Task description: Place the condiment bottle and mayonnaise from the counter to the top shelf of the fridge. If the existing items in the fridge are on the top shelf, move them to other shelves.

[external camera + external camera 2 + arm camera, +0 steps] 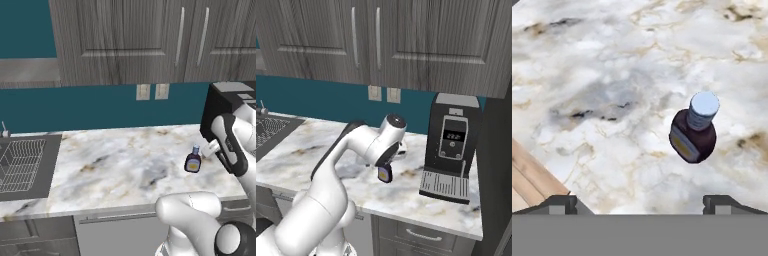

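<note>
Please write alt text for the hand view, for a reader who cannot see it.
A small dark bottle with a blue cap stands on the marbled counter, right of centre. The open jaws frame the bottom edge, above and apart from it.

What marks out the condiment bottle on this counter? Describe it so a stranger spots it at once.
Start at the black coffee machine standing at the right end of the marbled counter. Just left of it, on the open stone, stands the condiment bottle. It is small and dark, with a pale blue cap and a yellow label.
</note>
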Controlling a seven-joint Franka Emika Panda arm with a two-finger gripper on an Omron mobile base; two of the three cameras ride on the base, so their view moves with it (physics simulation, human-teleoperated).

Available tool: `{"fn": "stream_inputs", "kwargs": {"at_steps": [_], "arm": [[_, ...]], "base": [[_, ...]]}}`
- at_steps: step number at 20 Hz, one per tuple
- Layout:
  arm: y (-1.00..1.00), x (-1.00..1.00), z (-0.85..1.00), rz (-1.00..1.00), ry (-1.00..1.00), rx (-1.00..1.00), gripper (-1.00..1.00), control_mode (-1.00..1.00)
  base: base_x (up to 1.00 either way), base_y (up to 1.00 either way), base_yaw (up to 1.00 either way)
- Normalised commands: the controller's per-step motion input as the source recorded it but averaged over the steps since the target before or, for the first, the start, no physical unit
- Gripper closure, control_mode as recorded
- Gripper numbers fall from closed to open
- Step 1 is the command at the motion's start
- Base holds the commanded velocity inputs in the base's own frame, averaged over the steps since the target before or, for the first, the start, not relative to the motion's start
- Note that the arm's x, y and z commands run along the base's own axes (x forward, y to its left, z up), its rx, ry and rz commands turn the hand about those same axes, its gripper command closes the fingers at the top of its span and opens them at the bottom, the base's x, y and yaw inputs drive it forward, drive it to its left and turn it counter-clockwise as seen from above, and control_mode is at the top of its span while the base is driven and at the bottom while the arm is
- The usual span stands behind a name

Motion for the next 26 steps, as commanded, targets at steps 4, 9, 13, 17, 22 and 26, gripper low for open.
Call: {"fn": "stream_inputs", "kwargs": {"at_steps": [4,9,13,17,22,26], "arm": [[0.0,0.25,-0.16,0.09,0.02,0.0,-1.0,-1.0],[0.0,0.19,-0.28,0.08,0.02,0.0,-1.0,-1.0],[0.0,0.28,-0.29,0.1,0.0,0.0,-1.0,-1.0],[-0.05,0.27,-0.26,0.1,0.0,0.0,-1.0,-1.0],[-0.15,0.23,-0.24,0.09,0.0,0.0,-1.0,-1.0],[-0.15,0.22,-0.09,0.07,0.0,0.0,-1.0,-1.0]], "base": [[0.0,0.0,0.0],[0.0,0.0,0.0],[0.0,0.0,0.0],[0.0,0.0,0.0],[0.0,0.0,0.0],[0.0,0.0,0.0]]}}
